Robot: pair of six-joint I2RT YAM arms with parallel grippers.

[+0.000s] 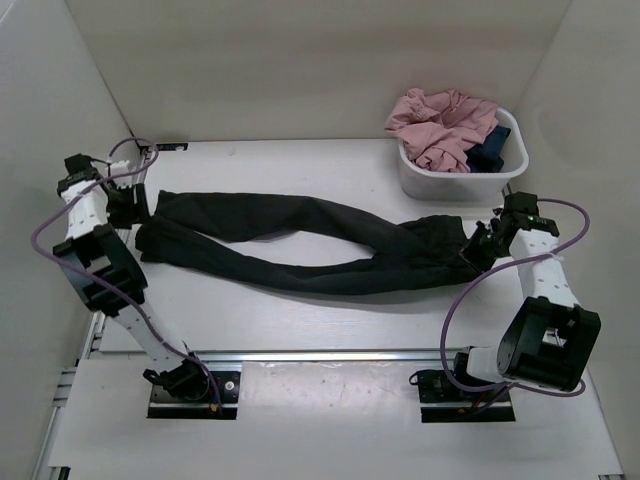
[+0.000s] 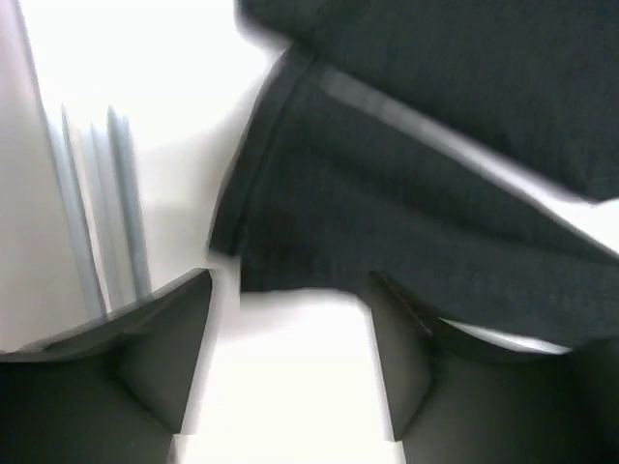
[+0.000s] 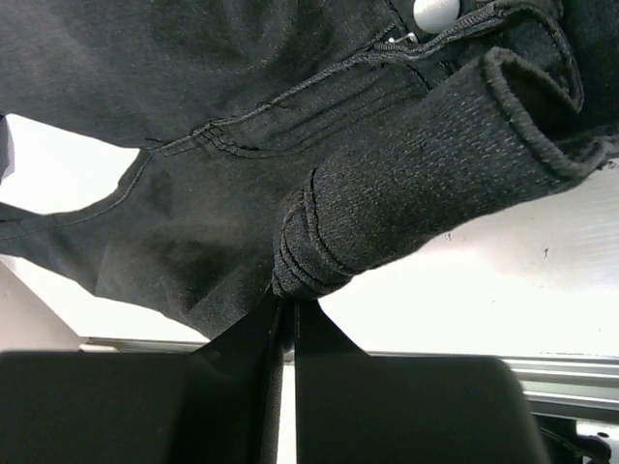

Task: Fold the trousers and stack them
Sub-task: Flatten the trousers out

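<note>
Your left gripper (image 2: 290,290) is at the table's (image 1: 300,165) left edge, fingers apart with nothing between them. Leg hems lie just ahead of it. The black trousers (image 1: 300,245) stretch across the table middle, hems left, waist right, with a gap between the legs midway. Your right gripper (image 3: 288,307) is pinched tight on a rolled fold at the waist, near the right edge. White bin (image 1: 460,182) of clothes in the far right corner.

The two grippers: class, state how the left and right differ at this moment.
The left gripper stands open by the leg cuffs; the right gripper is shut. The left holds nothing; the right pinches a fold of the trousers near the waistband. Both sit low at the trousers' opposite ends.
</note>
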